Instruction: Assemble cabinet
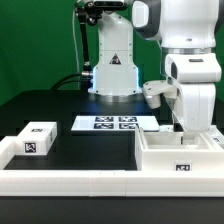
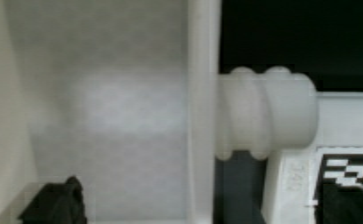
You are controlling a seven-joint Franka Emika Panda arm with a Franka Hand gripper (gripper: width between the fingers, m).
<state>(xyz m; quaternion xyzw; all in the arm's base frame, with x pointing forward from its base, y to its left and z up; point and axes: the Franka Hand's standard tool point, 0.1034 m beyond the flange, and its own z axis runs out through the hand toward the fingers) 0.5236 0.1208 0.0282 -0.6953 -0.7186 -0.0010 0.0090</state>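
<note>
Fingers: I saw both dark tips in the wrist view, one low beside a white wall and one low at the right. They were apart, but I cannot tell whether they were pinching anything. In the exterior view one dipped into the open top of the cabinet and the other went down outside its wall, toward the exterior view's right, mostly hidden by its rim. My guess was that they were down there to grip the cabinet's wall between them. The wrist view was filled by the cabinet wall, with a ribbed peg sticking out at its edge and a tag just past it. I couldn't see whether the fingers touched the peg.

The cabinet stood on the dark counter at the exterior view's right, up against the rail along the front. I judged the rail served as a stop so the body wouldn't slide under a push. A loose block sat at the exterior view's far left, also by the rail, well apart from the cabinet and not yet fitted. The marker board lay flat behind.

Arm: the wrist pointed straight down, with the hand vertical over the cabinet. The upper links ran up out of the picture, and the base stood at the back.
</note>
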